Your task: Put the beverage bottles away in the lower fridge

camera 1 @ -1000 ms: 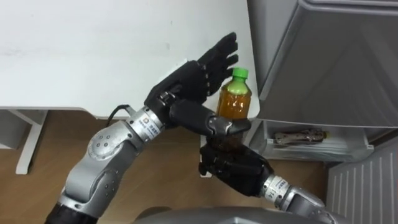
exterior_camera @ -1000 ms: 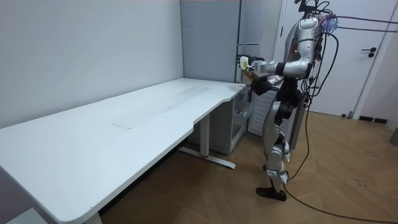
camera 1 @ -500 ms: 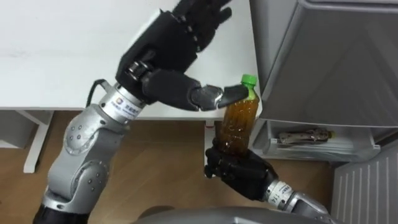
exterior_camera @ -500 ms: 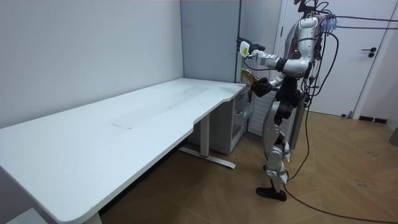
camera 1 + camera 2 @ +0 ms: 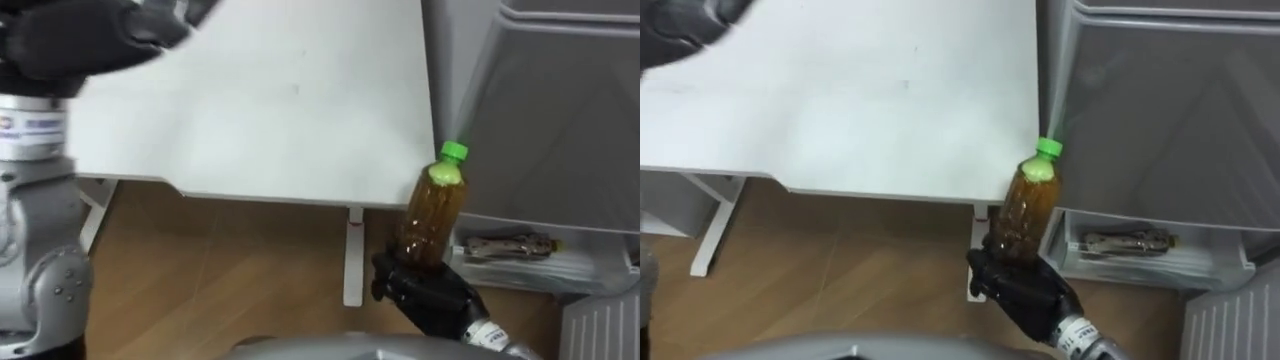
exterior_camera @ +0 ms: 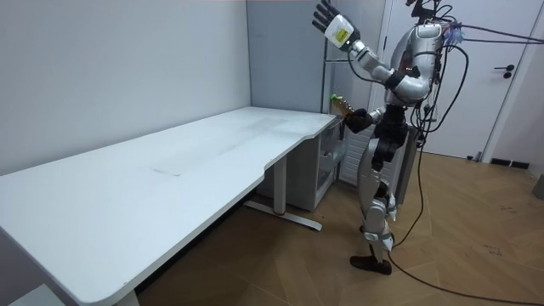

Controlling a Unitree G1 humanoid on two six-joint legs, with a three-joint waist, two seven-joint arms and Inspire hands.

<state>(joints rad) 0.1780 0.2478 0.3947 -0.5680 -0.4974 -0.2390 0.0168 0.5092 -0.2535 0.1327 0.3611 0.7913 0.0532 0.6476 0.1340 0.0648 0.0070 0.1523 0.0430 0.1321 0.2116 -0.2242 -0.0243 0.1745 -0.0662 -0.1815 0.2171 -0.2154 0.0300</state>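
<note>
Your right hand (image 5: 428, 296) clasps the bottle (image 5: 433, 208) upright beside the fridge (image 5: 560, 110), your left hand (image 6: 328, 17) high, fingers spread.

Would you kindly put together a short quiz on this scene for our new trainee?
1. True or false: the left hand grips the bottle.
2. The bottle's cap is: A red, B green, C white.
3. Fill in: the right hand holds the bottle upright near the corner of the white ____, close to the fridge.
Key: 1 false, that hand is raised high and open; 2 B; 3 desk.
</note>
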